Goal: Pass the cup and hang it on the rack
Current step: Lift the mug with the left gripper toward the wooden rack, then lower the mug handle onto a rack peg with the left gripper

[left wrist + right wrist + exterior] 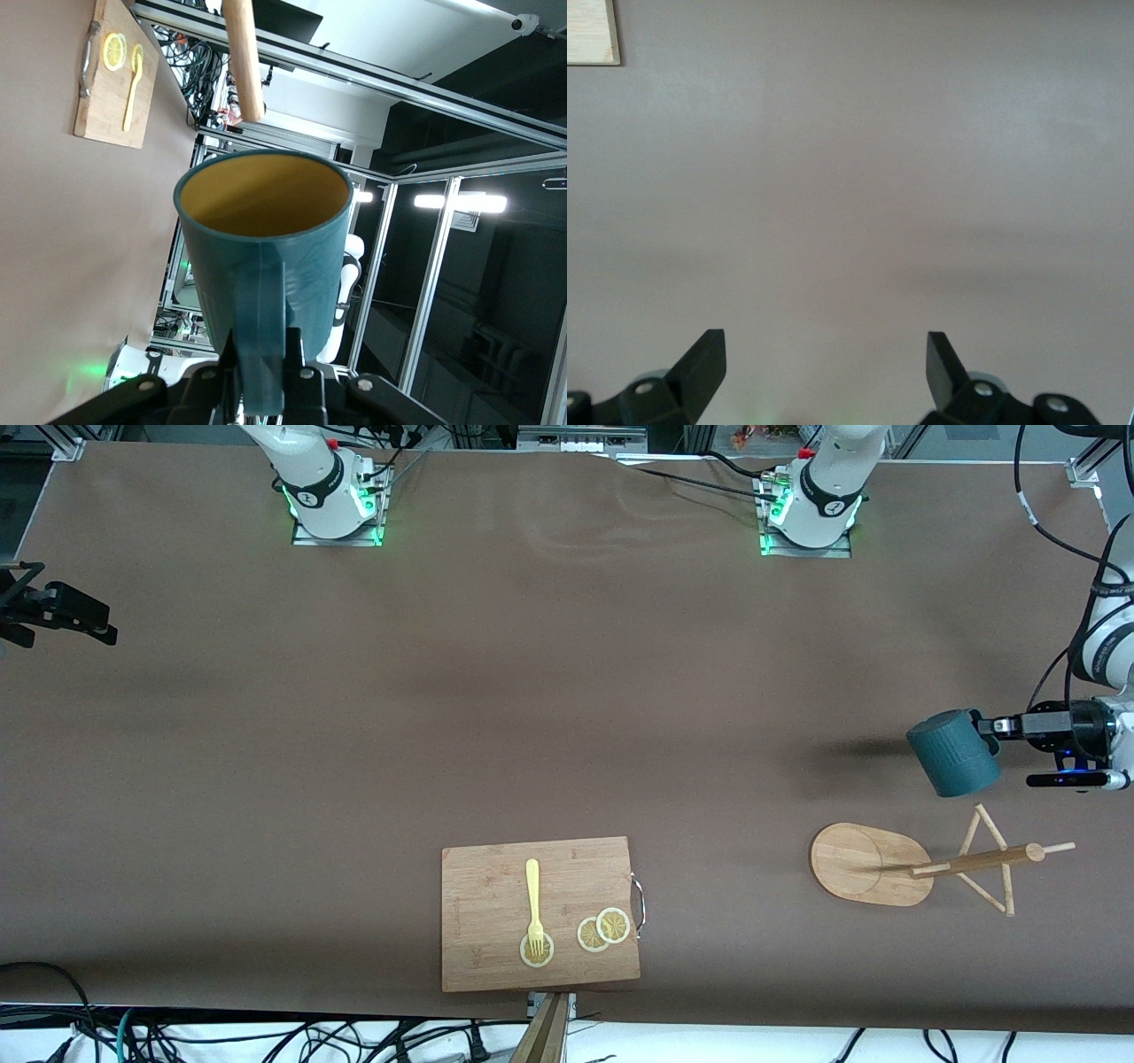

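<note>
The dark teal ribbed cup [952, 753] hangs in the air, tilted, over the table at the left arm's end, above a spot farther from the front camera than the rack. My left gripper [990, 727] is shut on its handle. In the left wrist view the cup [266, 257] shows its yellowish inside, with the left gripper [261, 359] clamped on the handle. The bamboo rack stands with its oval base [855, 864], post [974, 861] and crossing pegs bare. My right gripper [104, 631] waits open and empty at the right arm's end, over bare table [824, 363].
A rectangular wooden cutting board [540, 912] with a metal handle lies near the front edge; it holds a yellow fork [533, 899] and lemon slices [602, 930]. The board also shows in the left wrist view [115, 75]. A wooden bar [547, 1036] stands at the front edge.
</note>
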Motion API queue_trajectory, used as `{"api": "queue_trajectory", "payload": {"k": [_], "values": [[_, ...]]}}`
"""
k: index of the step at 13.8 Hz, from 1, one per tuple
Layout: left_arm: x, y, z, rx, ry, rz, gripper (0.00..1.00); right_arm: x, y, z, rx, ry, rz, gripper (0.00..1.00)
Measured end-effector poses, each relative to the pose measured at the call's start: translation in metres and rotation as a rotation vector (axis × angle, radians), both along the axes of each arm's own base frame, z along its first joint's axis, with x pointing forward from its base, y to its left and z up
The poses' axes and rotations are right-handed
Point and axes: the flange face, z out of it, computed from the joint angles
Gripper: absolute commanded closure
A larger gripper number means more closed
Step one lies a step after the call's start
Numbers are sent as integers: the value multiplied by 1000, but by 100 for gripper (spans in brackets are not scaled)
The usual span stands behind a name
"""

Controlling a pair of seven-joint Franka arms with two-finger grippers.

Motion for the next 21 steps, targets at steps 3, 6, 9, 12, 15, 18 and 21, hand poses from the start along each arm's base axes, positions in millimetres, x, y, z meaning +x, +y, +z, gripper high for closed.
{"api": "queue_trajectory", "payload": {"k": [3,6,9,12,15,18,21], "values": [[19,-2,-11,-2,-21,-7,100,0,0,0,0,-1,0,0],[31,11,-26,-1,-38,10,100,0,0,0,0,-1,0,0],[35,20,-33,6,-21,22,100,0,0,0,0,-1,0,0],[36,30,-30,25,7,39,100,0,0,0,0,-2,0,0],[36,38,-40,23,64,67,100,0,0,0,0,-2,0,0],[39,45,-49,24,85,111,100,0,0,0,0,-2,0,0],[42,50,-50,17,129,123,100,0,0,0,0,-2,0,0]]}}
